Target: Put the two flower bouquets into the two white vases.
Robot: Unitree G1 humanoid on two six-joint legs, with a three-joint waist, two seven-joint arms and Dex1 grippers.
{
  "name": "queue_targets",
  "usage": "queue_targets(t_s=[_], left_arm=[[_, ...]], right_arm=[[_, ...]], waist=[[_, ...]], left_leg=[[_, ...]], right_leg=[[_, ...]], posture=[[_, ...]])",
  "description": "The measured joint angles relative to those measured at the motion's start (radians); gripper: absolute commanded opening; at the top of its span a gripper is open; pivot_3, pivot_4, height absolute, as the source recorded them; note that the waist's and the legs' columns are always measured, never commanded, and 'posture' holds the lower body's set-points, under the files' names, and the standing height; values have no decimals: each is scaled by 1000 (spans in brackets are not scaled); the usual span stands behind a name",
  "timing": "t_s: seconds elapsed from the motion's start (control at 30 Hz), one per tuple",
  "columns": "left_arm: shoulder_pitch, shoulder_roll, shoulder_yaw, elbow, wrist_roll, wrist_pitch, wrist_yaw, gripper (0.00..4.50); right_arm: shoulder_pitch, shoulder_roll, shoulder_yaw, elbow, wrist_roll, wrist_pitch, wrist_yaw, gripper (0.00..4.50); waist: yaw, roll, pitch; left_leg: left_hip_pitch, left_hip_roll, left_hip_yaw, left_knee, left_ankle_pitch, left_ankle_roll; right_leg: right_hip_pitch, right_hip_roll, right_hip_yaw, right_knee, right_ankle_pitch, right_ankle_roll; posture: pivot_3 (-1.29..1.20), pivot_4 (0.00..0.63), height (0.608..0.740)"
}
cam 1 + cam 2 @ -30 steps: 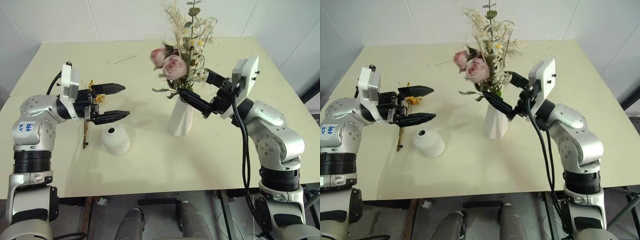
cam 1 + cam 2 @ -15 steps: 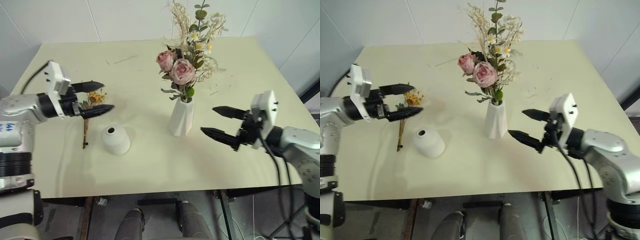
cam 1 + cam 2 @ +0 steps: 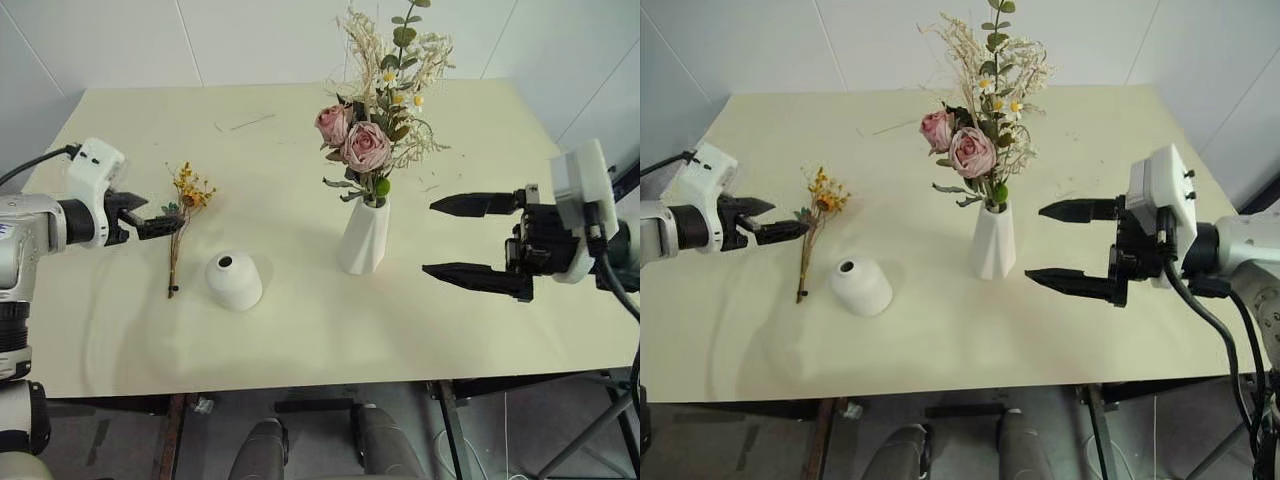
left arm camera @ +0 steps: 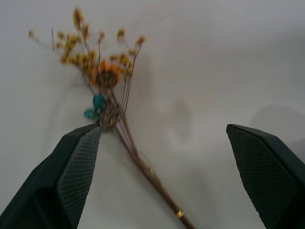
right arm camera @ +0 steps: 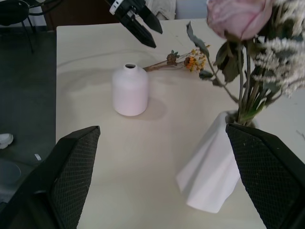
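Note:
The large bouquet (image 3: pixel 366 143) of pink roses and cream sprigs stands upright in the tall faceted white vase (image 3: pixel 364 238) at mid-table. To its right my right gripper (image 3: pixel 428 238) hangs open and empty, well clear of the vase. The small yellow-orange bouquet (image 3: pixel 182 228) lies flat on the table, left of the squat white vase (image 3: pixel 234 281). My left gripper (image 3: pixel 786 218) is open beside its blooms, touching nothing. In the left wrist view the small bouquet (image 4: pixel 110 98) lies between the spread fingers (image 4: pixel 71 176). The right wrist view shows the squat vase (image 5: pixel 129 90) and the tall vase (image 5: pixel 212 176).
The cream table (image 3: pixel 300 340) has a loose twig (image 3: pixel 250 119) at the far side and small crumbs right of the tall vase. Its front edge runs close below the squat vase. White walls stand behind.
My right gripper has drawn back to the right from the stems at the tall vase's mouth; the large bouquet stays in the vase. My left gripper has swung left, away from the squat vase.

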Motion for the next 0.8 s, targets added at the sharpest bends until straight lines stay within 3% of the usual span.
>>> queue_targets(t_s=[0.17, 0.6, 0.8], left_arm=[[-29, -9, -34, 23, 35, 136, 77, 4500], [-129, -241, -69, 159, 57, 272, 228, 4500], [-172, -251, -95, 198, 70, 291, 244, 4500]], right_arm=[[-57, -1, 19, 40, -5, -2, 5, 4465], [-56, 34, 63, 15, -4, -23, 16, 4465], [-37, 66, 62, -12, -3, -27, -6, 4465]], waist=[[8, 0, 0], [29, -1, 0], [24, -1, 0]], left_leg=[[-1, 0, 0, 0, 0, 0], [-2, -1, 0, 1, 0, 0], [-2, -1, 0, 1, 0, 0]], right_leg=[[-1, 0, 0, -1, 0, 0], [-1, -1, -1, 0, 0, 0], [-2, -1, 0, 0, 0, 0]], posture=[[0, 150, 740], [0, 150, 740], [0, 150, 740]])
